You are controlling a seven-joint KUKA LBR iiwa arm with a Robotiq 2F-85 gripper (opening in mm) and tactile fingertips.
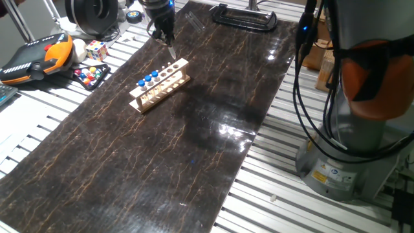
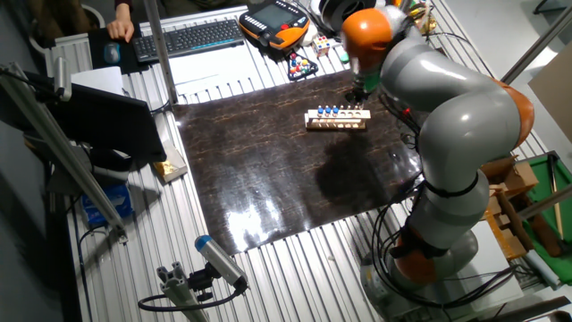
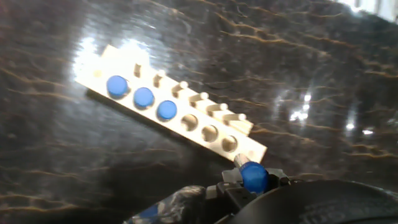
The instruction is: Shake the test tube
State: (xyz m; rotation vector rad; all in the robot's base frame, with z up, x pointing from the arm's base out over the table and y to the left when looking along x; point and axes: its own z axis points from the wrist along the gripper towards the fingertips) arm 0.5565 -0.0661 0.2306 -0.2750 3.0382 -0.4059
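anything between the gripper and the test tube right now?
No. In the hand view the gripper already holds a clear tube with a round blue cap, lifted just off the end of the pale wooden rack. Three capped tubes remain in the rack, off to the side.

I see the wooden rack lying across the dark marbled mat. Off the mat's corner sit an orange-and-black control pad, a Rubik's cube and a tray of coloured balls. A black clamp rests at the mat's far edge. From the other side, a keyboard lies on the slatted table.
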